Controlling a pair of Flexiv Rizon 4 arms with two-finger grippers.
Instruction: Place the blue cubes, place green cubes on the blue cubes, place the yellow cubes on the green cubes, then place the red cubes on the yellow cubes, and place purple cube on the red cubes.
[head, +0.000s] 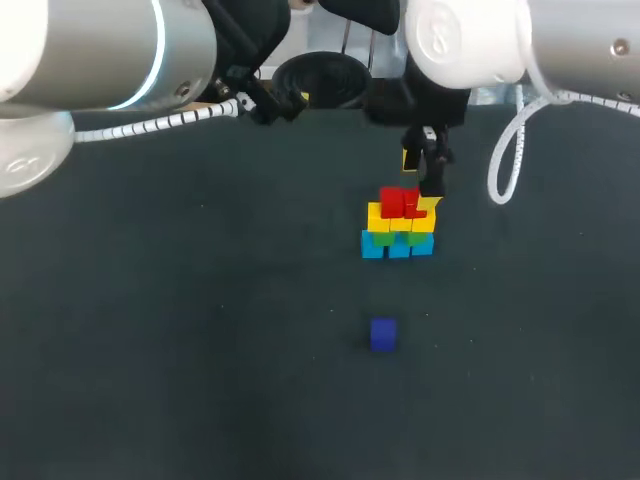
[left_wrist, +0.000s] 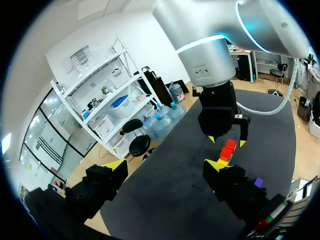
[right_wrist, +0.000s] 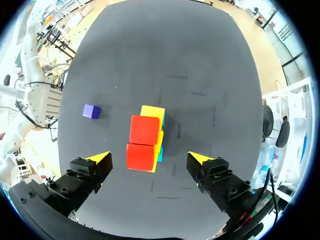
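On the dark table (head: 200, 350), 2 red cubes (head: 400, 202) top the stack (head: 398, 235), so the right gripper (right_wrist: 149, 158), spread wide and empty above them, should next fetch the purple cube (head: 383, 334).

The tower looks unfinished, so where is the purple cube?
In the head view the purple cube lies alone, just right of middle, apart from the tower and nearer the camera.

A dark grey, matte tabletop (head: 180, 330) stretches wide here, with a few faint pale specks on it.
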